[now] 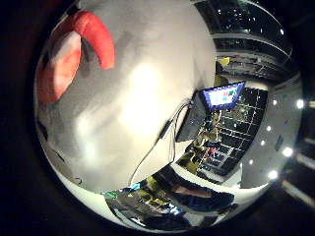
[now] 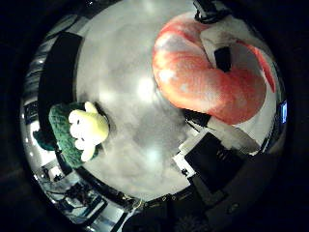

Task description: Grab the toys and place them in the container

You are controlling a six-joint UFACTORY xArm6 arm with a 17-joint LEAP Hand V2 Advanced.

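- Nearest the palm, a large pink-orange plush toy (image 2: 207, 77), curved like a shrimp or a flamingo neck, is seen filling much of the thumb-side view; white and black parts of the hand (image 2: 219, 53) are seen lying against it, and the fingers appear to be curled round it, so it is judged to be gripped.
- Below it, a wide grey table (image 2: 130, 125) is seen, with bright lamp reflections on it; the plush is judged to be held close over this surface or resting on it, though which cannot be told.
- At the table's far edge a dark, flat, box-like thing (image 2: 60, 72) is seen; whether it is the container cannot be told, and nothing is seen inside it.
- Near that dark thing, well apart from the pink plush, a smaller green toy with a pale yellow-white front (image 2: 79, 133) is seen lying on the table, untouched.
- At another edge of the table a laptop with a lit screen (image 1: 221, 98) is seen, away from both toys.
- Progress is judged early: no toy is seen stowed; one is in hand, one is left.
- Between the toys the table is bare, so no obstacle is noted.
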